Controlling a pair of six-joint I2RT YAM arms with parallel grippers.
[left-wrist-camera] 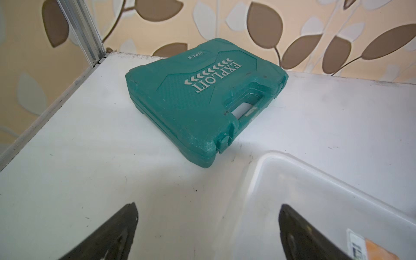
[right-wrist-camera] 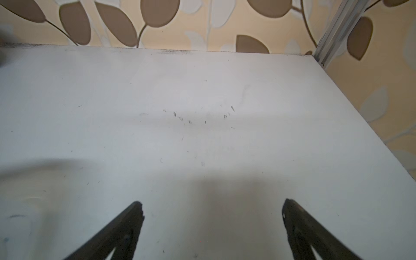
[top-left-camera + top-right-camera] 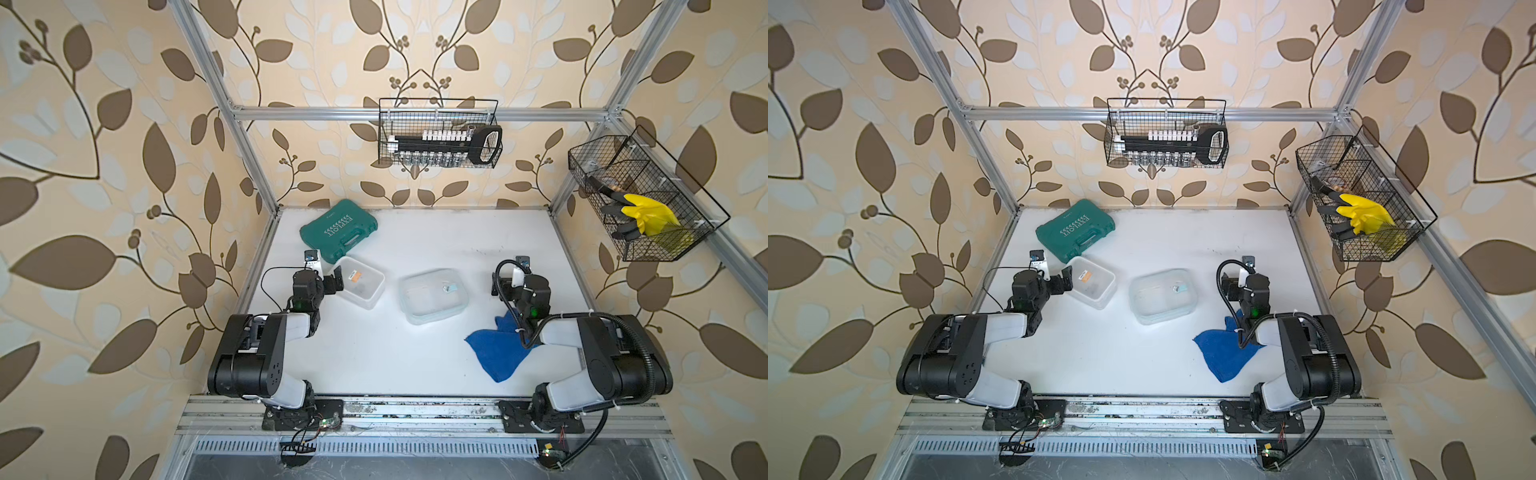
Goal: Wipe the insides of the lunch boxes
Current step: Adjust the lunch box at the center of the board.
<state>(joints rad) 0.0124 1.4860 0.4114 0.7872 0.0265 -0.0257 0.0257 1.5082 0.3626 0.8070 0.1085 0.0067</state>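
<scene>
The deep box [image 3: 360,283] stands open on the bench [image 3: 374,357] by the left arm [image 3: 266,345]. It is just beside the green case [image 3: 338,230], and the left wrist view shows a narrow gap between them. The wide box [image 3: 433,296], also open, sits near the middle, apart from the deep one. The left jaws are spread and empty and appear to straddle the deep box's near wall, one side over the inside and the other over the bench. The right jaws are likewise apart and hold nothing, hanging over bare bench on the far side of the wide box. The cloth [image 3: 498,353] lies on the bench, partly hidden under the right arm [image 3: 582,340] and its cable [image 3: 510,309], so wiping looks not yet begun. Picking up the cloth is the main risk. The right arm would have to fold back toward itself, and a pinch on limp fabric may catch only an edge or snag the cable. The boxes look light, so wiping pressure could slide or tip one unless the other arm steadies it, and the deep box could be shoved against the case. If the left jaws close crookedly on the thin wall, it may flex or a corner may lift. A label [image 3: 354,276] in the deep box and a scrap [image 3: 449,288] in the wide one could be dragged around by the cloth.
</scene>
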